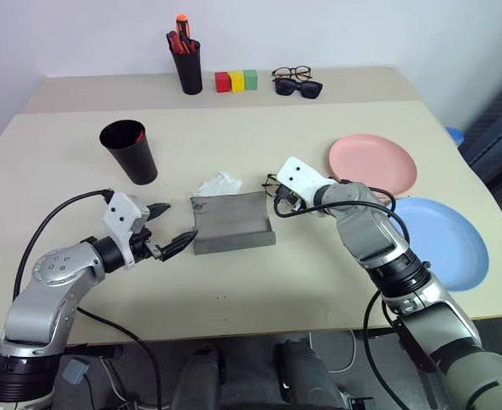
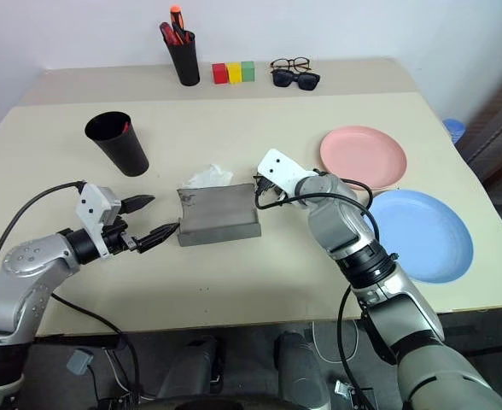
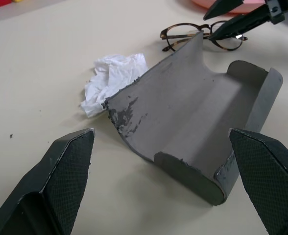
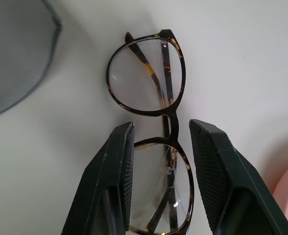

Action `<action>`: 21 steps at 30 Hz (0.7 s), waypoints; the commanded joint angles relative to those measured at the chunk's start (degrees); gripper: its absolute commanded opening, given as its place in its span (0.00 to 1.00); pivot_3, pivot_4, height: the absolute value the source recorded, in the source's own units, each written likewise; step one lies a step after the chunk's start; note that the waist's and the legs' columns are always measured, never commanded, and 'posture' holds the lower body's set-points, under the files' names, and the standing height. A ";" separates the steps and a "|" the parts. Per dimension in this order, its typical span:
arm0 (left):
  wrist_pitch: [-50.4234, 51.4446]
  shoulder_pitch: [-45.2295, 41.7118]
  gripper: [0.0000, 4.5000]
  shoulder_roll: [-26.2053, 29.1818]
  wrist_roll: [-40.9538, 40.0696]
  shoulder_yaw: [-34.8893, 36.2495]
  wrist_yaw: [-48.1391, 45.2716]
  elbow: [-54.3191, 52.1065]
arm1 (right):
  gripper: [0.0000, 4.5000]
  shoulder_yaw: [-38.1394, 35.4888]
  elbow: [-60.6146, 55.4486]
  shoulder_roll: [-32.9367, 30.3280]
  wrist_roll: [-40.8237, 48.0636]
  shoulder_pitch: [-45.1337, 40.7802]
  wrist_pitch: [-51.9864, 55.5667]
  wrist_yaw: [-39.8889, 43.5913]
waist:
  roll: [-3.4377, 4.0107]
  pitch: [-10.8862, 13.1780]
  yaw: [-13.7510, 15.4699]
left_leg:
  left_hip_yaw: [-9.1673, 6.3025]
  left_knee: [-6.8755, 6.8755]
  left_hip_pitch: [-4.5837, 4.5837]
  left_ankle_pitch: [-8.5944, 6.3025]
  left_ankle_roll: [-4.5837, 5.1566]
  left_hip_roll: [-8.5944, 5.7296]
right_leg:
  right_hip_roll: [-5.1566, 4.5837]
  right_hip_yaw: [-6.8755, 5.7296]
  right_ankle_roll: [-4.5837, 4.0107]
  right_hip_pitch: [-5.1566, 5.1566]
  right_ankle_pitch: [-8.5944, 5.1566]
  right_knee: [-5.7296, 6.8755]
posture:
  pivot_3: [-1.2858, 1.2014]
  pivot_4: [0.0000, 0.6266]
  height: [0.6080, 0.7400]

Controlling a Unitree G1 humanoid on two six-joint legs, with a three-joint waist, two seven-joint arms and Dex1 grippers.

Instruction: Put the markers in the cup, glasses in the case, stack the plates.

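One pair of glasses (image 4: 149,127) beside the case, thin and fragile. Right gripper (image 4: 161,147) straddles the bridge, not clenched yet; pinch there gently. Left gripper (image 1: 167,229) gapes empty by the case (image 1: 232,224).

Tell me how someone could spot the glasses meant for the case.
On the beige table, find the open grey case near the middle. Just beyond its right end, before the pink plate, lie the glasses, with the right gripper straddling them. They have thin dark frames and clear round lenses, unlike the sunglasses by the far edge.
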 commanded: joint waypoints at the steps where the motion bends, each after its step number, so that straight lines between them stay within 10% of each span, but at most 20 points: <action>1: -2.55 0.43 1.00 -0.18 0.26 0.88 -0.66 0.25 | 0.39 -0.71 1.96 0.46 -0.45 -2.06 -2.51 -1.73 | 0.00 0.00 0.02 | 0.00 0.00 0.00 0.00 0.00 0.00 | 0.00 0.00 0.00 0.00 0.00 0.00 | 0.52 0.24 1.00; 15: -3.50 0.42 1.00 0.07 0.15 0.73 -0.81 0.61 | 0.39 -0.41 5.90 0.02 -0.79 -2.51 -5.65 -2.54 | 0.00 0.00 0.00 | 0.00 0.00 0.00 0.00 0.00 0.00 | 0.00 0.00 0.00 0.00 0.00 0.00 | 0.52 0.24 1.00; 21: -2.60 0.04 1.00 0.15 -0.16 0.65 -0.32 -0.29 | 0.01 -0.12 6.09 -0.43 -1.26 -2.57 -6.28 -2.47 | -0.03 -0.02 -0.01 | 0.00 0.01 0.00 0.00 0.00 0.00 | 0.00 0.00 0.00 0.00 0.00 0.00 | 0.52 0.24 1.00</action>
